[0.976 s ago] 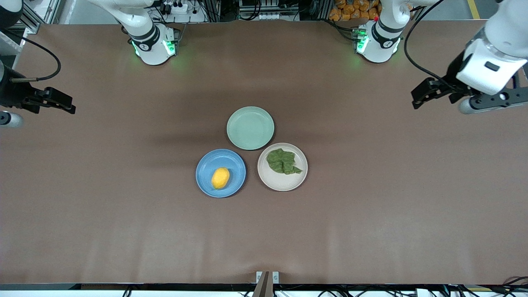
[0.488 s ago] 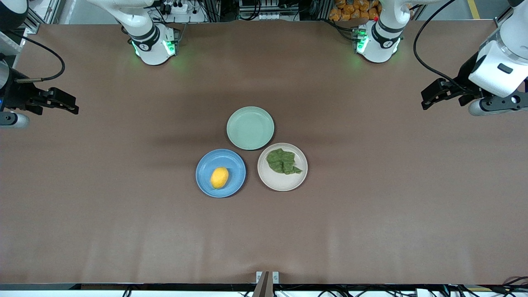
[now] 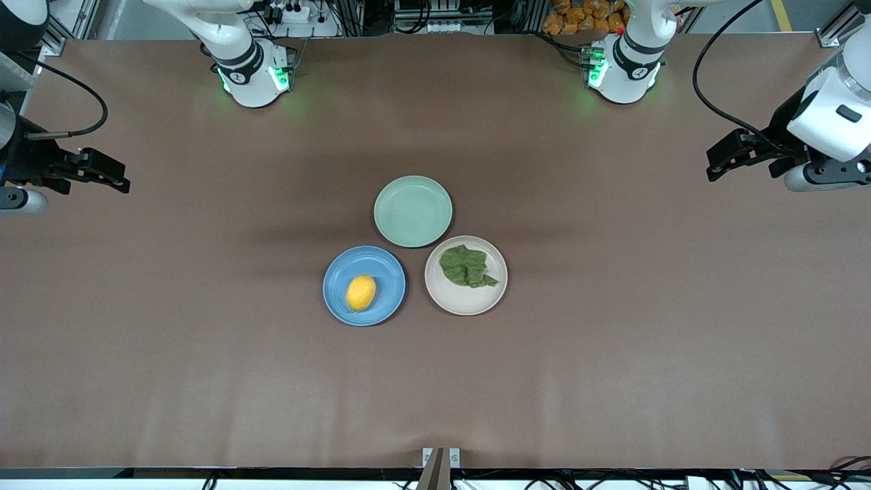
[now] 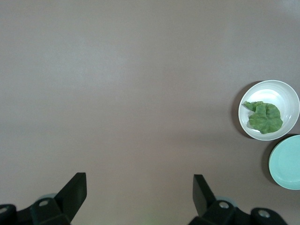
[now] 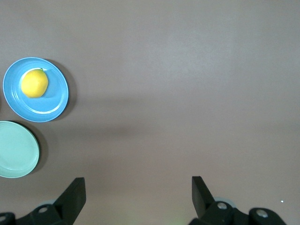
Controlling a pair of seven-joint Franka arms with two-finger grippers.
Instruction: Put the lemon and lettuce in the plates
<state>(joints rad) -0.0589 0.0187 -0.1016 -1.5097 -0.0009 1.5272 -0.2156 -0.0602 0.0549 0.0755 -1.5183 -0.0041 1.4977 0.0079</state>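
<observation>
The yellow lemon [image 3: 360, 292] lies in the blue plate [image 3: 340, 299] near the table's middle; both show in the right wrist view, lemon [image 5: 34, 83] and blue plate [image 5: 51, 105]. The dark green lettuce [image 3: 466, 266] lies in the beige-pink plate [image 3: 469, 303], also in the left wrist view, lettuce [image 4: 264, 117] and plate [image 4: 286, 96]. My left gripper [image 3: 722, 156] is open and empty, up over the left arm's end of the table. My right gripper [image 3: 109, 175] is open and empty over the right arm's end.
A pale green plate [image 3: 413, 210] stands empty, close to both other plates and farther from the front camera; it shows in the left wrist view [image 4: 287, 161] and the right wrist view [image 5: 16, 150]. The brown table [image 3: 612, 354] is bare elsewhere.
The left arm has drawn farther out toward its table end; the right gripper has hardly moved. The lemon has rolled slightly within the blue plate. The lettuce has not moved.
</observation>
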